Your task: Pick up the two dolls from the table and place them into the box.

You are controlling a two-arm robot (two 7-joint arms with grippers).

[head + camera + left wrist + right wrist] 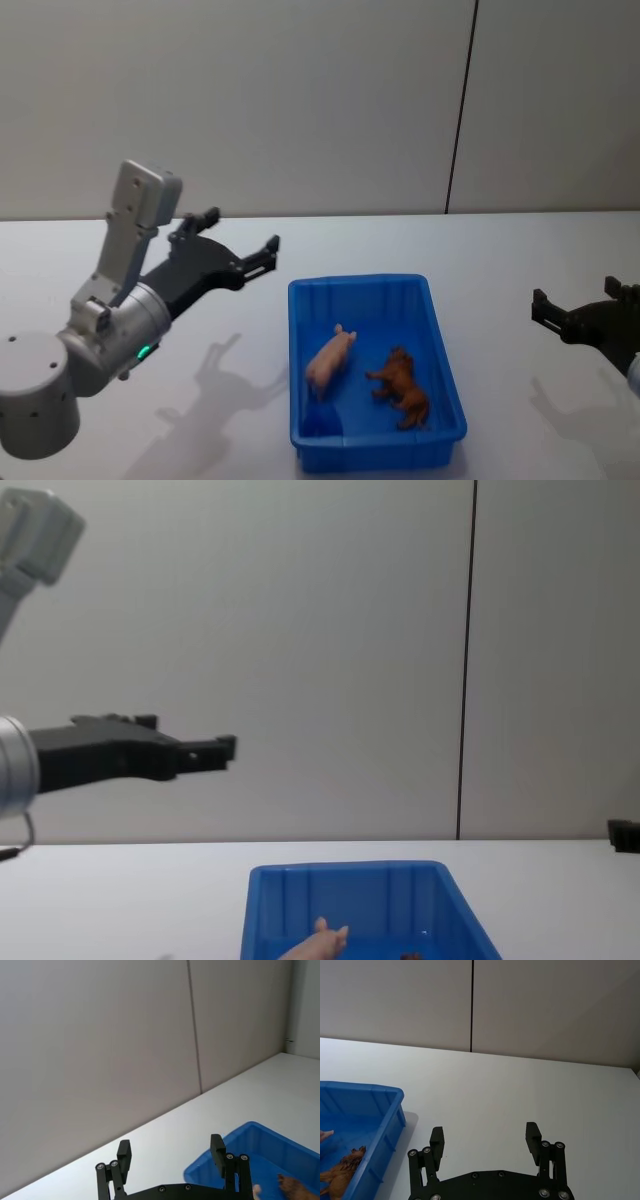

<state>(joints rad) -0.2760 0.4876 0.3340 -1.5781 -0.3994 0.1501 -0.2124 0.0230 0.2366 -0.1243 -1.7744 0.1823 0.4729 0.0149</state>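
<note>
you see a smooth white table (240, 420) under grey wall panels (300, 100); the glossy blue plastic box (375, 458) holds a peach-pink pig doll (330, 362) and a reddish-brown doll (402, 386); the left gripper (240, 244) and right gripper (486, 1140) are spread, empty.

Even, diffuse indoor light, moderately bright. Soft grey shadows of both arms fall on the table (230, 400) toward the robot. No glare on the box (440, 340). Chest view soft, other views sharp; slight softness at the head view's edges

grey wall (250, 100) — dark vertical seam (460, 110)
</note>
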